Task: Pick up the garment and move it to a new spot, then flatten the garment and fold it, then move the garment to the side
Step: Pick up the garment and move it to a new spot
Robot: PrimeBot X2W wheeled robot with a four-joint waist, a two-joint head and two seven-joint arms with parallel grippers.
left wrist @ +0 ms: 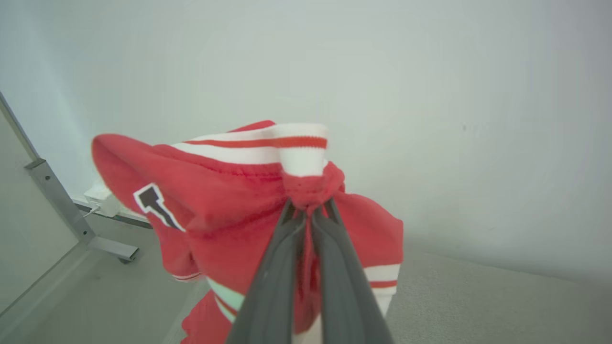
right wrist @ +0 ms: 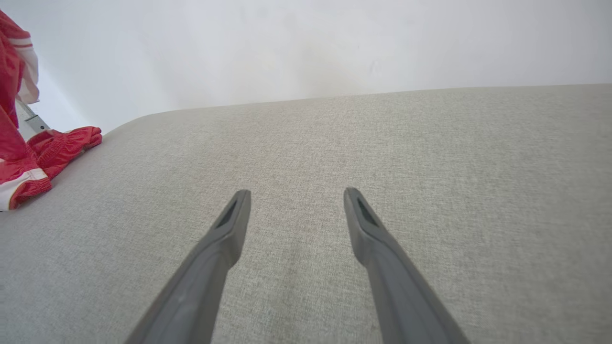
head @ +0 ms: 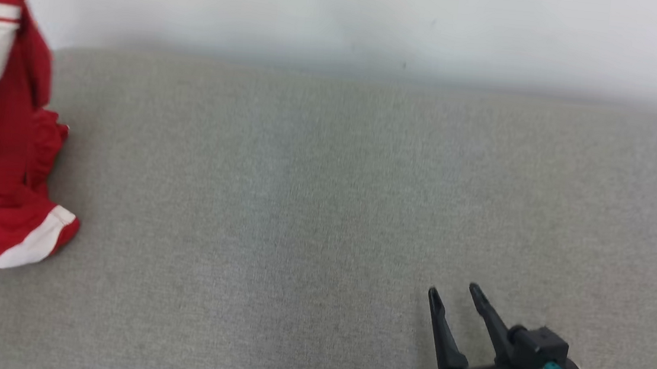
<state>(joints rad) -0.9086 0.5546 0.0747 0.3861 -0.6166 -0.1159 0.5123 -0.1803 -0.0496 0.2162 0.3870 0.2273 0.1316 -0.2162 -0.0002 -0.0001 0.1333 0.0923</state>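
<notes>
A: left gripper (left wrist: 310,210) state?
B: clenched on the garment (left wrist: 224,210). jaws nearly together, pinching a bunched wad of red cloth right under the white ribbed band (left wrist: 296,162)
A: why grab there?
B: my guess: the band seam is the thickest bit, so a firm bite, and the rest drapes free below for carrying
A: where's the garment sitting?
B: far left of the grey padded surface (head: 326,208), at its edge. upper part hangs off the gripper, lower folds and a white-trimmed hem rest on the surface. partly lifted, not clear of it
A: look of it?
B: red jersey-type fabric, white bands with thin red stripes, a black mark outlined in white on one panel. crumpled and folded over itself, can't tell front from back
A: right gripper (head: 453,289)?
B: released, jaws spread, nothing between them. low over bare surface at lower right, well apart from the cloth. reads as parked out of the way, likely free for the flattening step
A: progress?
B: early, first pick in hand. middle of the surface looks like the obvious drop spot
</notes>
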